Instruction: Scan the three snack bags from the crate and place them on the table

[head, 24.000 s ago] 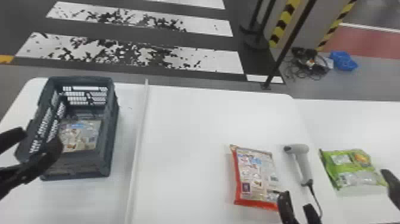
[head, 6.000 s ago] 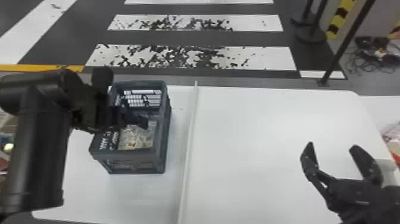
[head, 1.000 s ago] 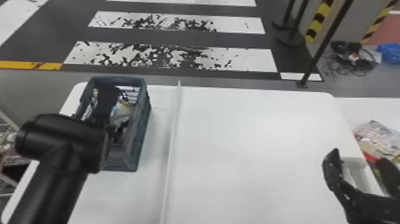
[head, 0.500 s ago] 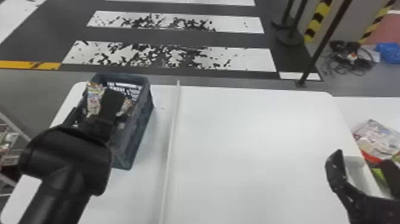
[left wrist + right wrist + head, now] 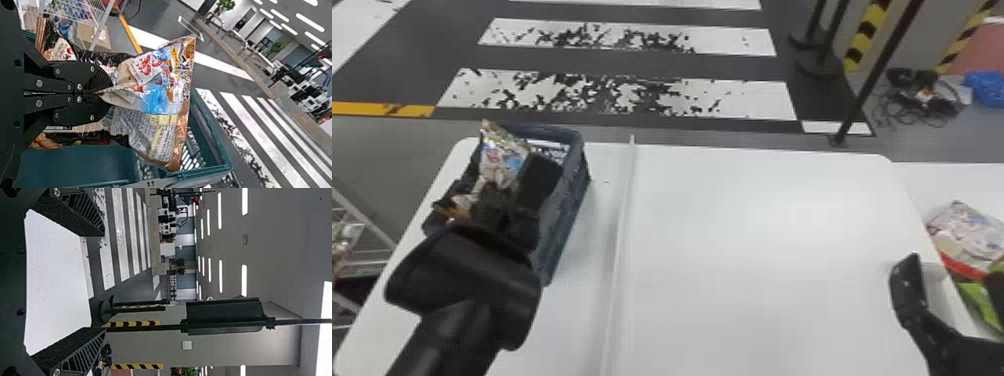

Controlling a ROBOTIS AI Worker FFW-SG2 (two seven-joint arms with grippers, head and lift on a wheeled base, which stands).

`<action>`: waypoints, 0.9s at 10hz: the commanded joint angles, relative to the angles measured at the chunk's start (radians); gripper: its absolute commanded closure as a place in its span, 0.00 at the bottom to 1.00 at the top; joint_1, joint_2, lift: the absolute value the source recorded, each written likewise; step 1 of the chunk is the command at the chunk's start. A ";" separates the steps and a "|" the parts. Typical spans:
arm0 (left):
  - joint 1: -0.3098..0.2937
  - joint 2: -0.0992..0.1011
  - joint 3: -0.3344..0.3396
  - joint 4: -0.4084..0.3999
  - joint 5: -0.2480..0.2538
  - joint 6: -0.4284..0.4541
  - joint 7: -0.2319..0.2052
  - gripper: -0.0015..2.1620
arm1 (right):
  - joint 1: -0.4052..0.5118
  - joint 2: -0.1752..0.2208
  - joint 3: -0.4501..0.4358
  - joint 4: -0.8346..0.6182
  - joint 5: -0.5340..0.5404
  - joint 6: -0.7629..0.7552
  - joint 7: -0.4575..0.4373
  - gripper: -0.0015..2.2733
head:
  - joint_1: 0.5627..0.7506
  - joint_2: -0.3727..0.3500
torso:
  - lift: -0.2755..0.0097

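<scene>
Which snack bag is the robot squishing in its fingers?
The brown-edged bag at the crate: the left gripper pinches it. The red-edged bag and the green bag lie over on the right.

At the left of the frame, the left gripper [image 5: 494,197] holds a shiny bag [image 5: 499,157] up over the dark crate [image 5: 564,205]. The crate sits on the white table [image 5: 742,260]. The right gripper [image 5: 952,272] is at the lower right with its fingers wide apart. By the right edge are a red and white bag [image 5: 967,235] and a green bag [image 5: 974,297]. White stripes [image 5: 742,95] cross the floor up top.
</scene>
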 commanded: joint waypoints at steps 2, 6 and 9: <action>0.017 0.006 -0.011 -0.004 -0.009 -0.101 0.025 0.97 | 0.015 0.000 -0.010 0.000 -0.002 -0.040 0.000 0.03 | 0.70 0.45 | 0.84; 0.027 0.014 -0.028 -0.004 -0.062 -0.095 0.039 0.97 | 0.018 0.003 -0.011 0.000 -0.006 -0.061 0.000 0.03 | 0.70 0.42 | 0.84; 0.046 0.020 -0.016 -0.021 -0.080 -0.067 0.043 0.97 | 0.017 0.008 -0.011 0.001 -0.005 -0.061 0.000 0.03 | 0.70 0.44 | 0.84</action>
